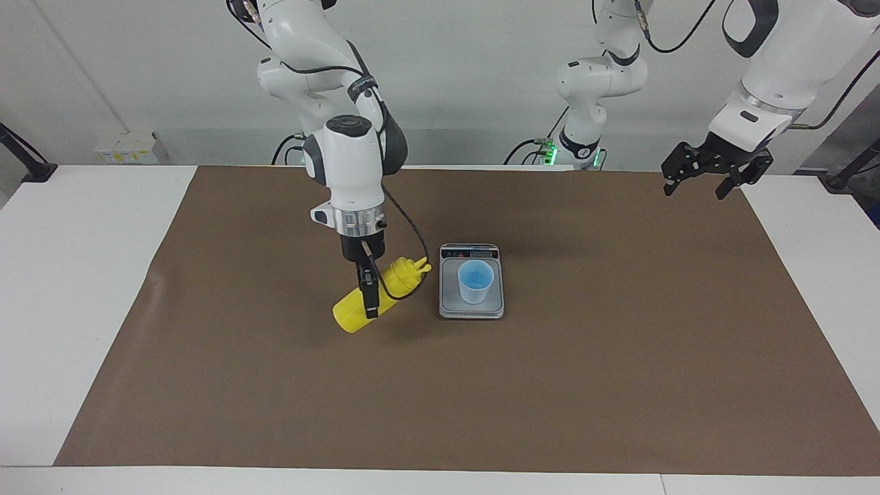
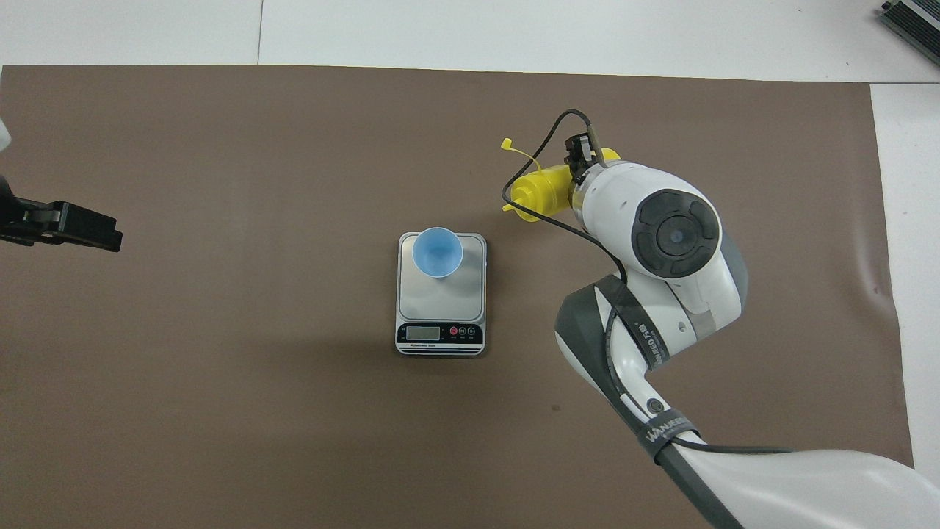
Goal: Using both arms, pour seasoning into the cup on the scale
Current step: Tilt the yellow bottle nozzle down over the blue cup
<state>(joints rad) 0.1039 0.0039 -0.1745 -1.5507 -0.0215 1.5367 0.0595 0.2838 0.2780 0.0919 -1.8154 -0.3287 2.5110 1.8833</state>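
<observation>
Yellow seasoning bottle [image 1: 371,295] tilted, nozzle toward the scale [image 1: 471,306] at its 3 o'clock in the facing view; blue cup [image 1: 476,282] upright on its plate.

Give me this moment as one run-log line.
right gripper: holds seasoning bottle tilted beside scale | cup: on scale | left gripper: waiting, open

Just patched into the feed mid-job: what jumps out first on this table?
The bright yellow seasoning bottle, gripped by the right gripper and tilted with its nozzle toward the scale, cap dangling open. Beside it, the pale blue cup stands upright on the scale's plate in the middle of the brown mat. The left gripper waits, open, over the mat's edge at its own end.
</observation>
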